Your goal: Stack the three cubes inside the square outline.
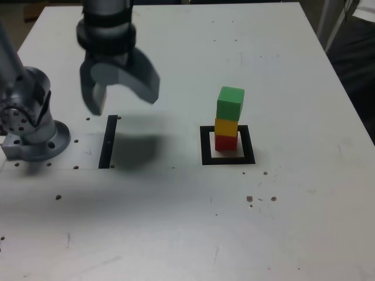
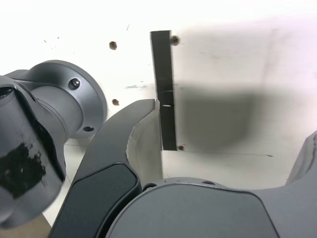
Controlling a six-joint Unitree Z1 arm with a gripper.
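Exterior view: we see the grey two-fingered gripper (image 1: 126, 100) raised above the white table (image 1: 176, 222) at the view's left, its jaws spread apart and holding nothing. Just below it lies a straight black tape strip (image 1: 108, 142), with the grey cylindrical arm base (image 1: 32, 126) further left. Well apart, toward the view's right, the matte red cube (image 1: 225, 142) sits inside the thick black square tape outline (image 1: 228, 146), the matte yellow cube (image 1: 226, 127) rests on it, and the matte green cube (image 1: 230, 103) tops the stack, turned slightly.

Wrist view: we see the gripper (image 2: 233, 144) released and empty above the black strip (image 2: 164, 89), beside the arm base (image 2: 59, 99).
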